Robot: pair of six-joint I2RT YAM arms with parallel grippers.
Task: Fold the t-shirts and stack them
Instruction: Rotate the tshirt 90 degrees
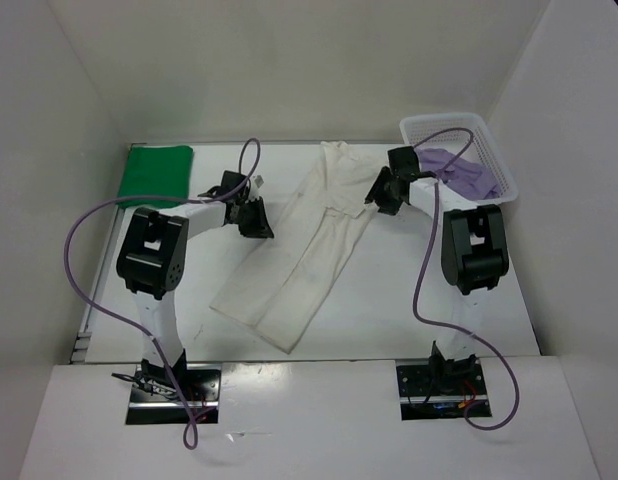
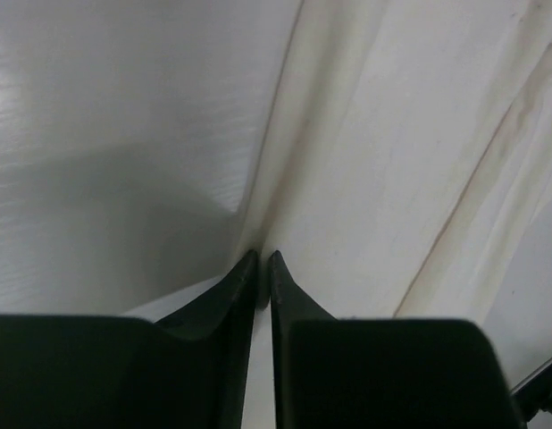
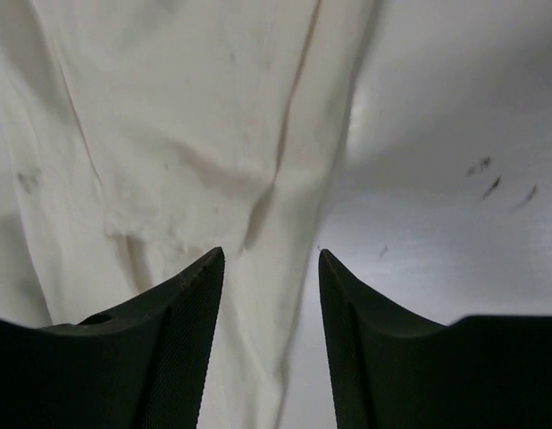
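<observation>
The white shirt (image 1: 309,250) lies diagonally mid-counter (image 1: 369,320). The left gripper (image 2: 263,259) is clenched at its edge; can't tell if cloth's caught. The right gripper (image 3: 271,255) is spread over the other edge. The lavender shirt (image 1: 464,172) sits half-hidden in the basket (image 1: 444,128).

The left claw (image 2: 263,264) and right claw (image 3: 271,261) are black wedges on white, black-jointed, purple-cabled arms (image 1: 159,320).

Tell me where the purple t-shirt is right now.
In the top view, the purple t-shirt is at the table's far right corner, in the white mesh basket, just right of the right gripper.
</observation>
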